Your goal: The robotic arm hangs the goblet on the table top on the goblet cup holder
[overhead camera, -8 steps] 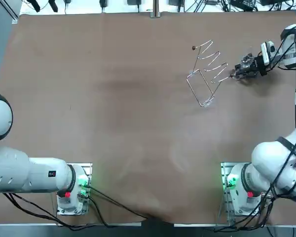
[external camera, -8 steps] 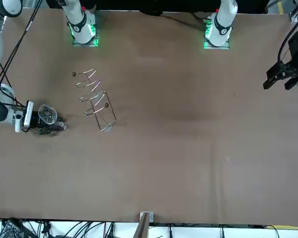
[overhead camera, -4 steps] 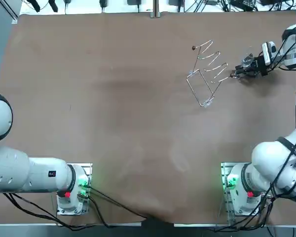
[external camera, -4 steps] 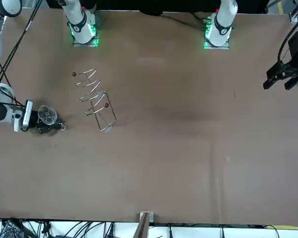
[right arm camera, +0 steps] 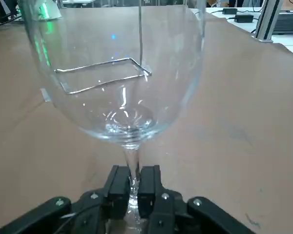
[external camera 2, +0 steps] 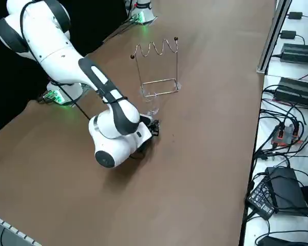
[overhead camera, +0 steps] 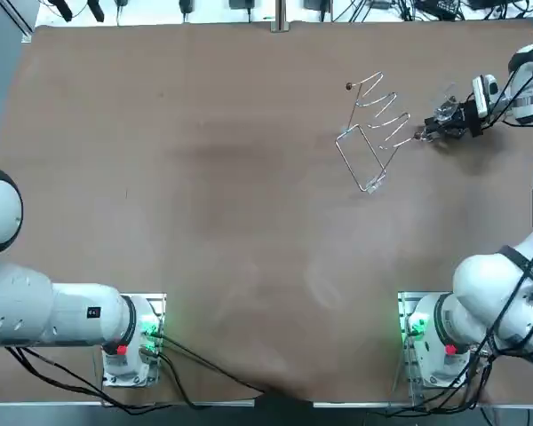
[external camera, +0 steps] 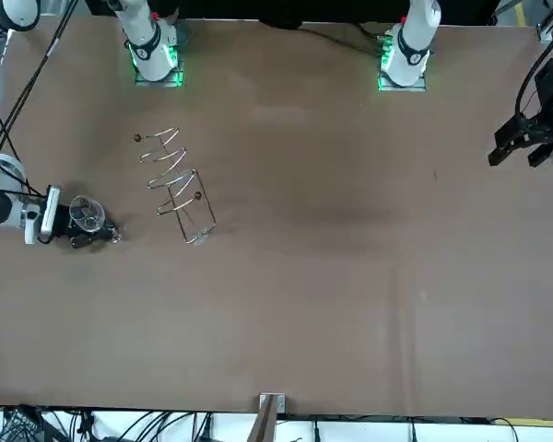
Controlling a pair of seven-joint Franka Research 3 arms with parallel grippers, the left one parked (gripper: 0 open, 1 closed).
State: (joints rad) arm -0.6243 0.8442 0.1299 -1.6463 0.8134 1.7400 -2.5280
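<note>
A clear glass goblet (right arm camera: 118,73) stands upright with its stem pinched between my right gripper's (right arm camera: 133,189) fingers. In the top view the goblet (overhead camera: 444,110) and right gripper (overhead camera: 432,130) sit at the far right of the table, just right of the wire goblet holder (overhead camera: 374,133). The front view shows the goblet (external camera: 86,214) held low over the table by the gripper (external camera: 105,234), left of the holder (external camera: 176,183). From the right side, the gripper (external camera 2: 153,126) and goblet (external camera 2: 152,111) are just in front of the empty holder (external camera 2: 157,66). The goblet's foot is hidden.
The brown table (overhead camera: 204,177) stretches wide to the left of the holder. The table's right edge (external camera 2: 256,72) runs close by, with power bricks and cables beyond it. My right arm's white wrist (external camera 2: 110,146) hangs low over the table behind the gripper.
The gripper with the goblet has shifted slightly to the robot's right, a little away from the holder. The holder has not moved.
</note>
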